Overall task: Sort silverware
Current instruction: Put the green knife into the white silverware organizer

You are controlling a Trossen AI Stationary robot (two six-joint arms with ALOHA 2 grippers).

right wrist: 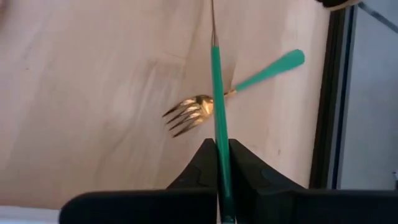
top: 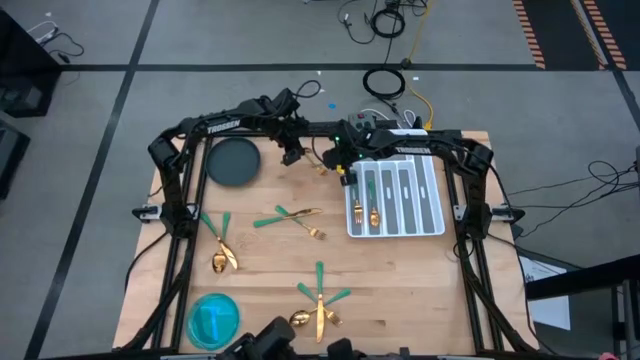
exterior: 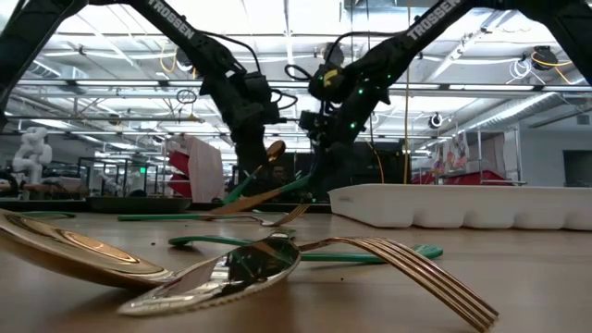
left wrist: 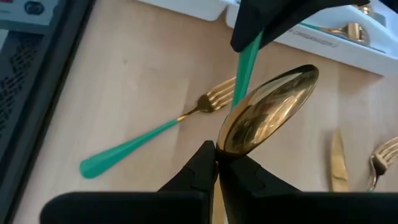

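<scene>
Both grippers meet over the table's far middle, beside the white tray [top: 436,218]. Between them, lifted off the wood, are a spoon with a gold bowl [left wrist: 267,112] and a knife with a green handle [right wrist: 217,106]. My left gripper [left wrist: 217,163] is shut on the bowl end. My right gripper [right wrist: 222,149] is shut on the knife's handle. A fork [left wrist: 186,118] lies flat on the table below them. More green-handled silverware lies in loose groups [top: 290,216] [top: 222,250] [top: 320,300]. Some pieces rest in the tray's slots [top: 366,205]. My left gripper pinches the spoon between its two fingertips at the end of the gold bowl nearest them [left wrist: 222,149]. The bowl points away from the fingers, clear of the table. My right gripper pinches the slim green handle [right wrist: 219,134] between its two fingers, which lie along it. The handle runs straight out from the fingers to its thin gold blade [right wrist: 212,25], off the table.
A dark round plate [top: 233,160] sits at the far left. A teal round dish [top: 213,320] stands at the near left corner. The tray fills the right side. In the low view a spoon [exterior: 222,273] and a fork [exterior: 416,268] lie close to the near edge.
</scene>
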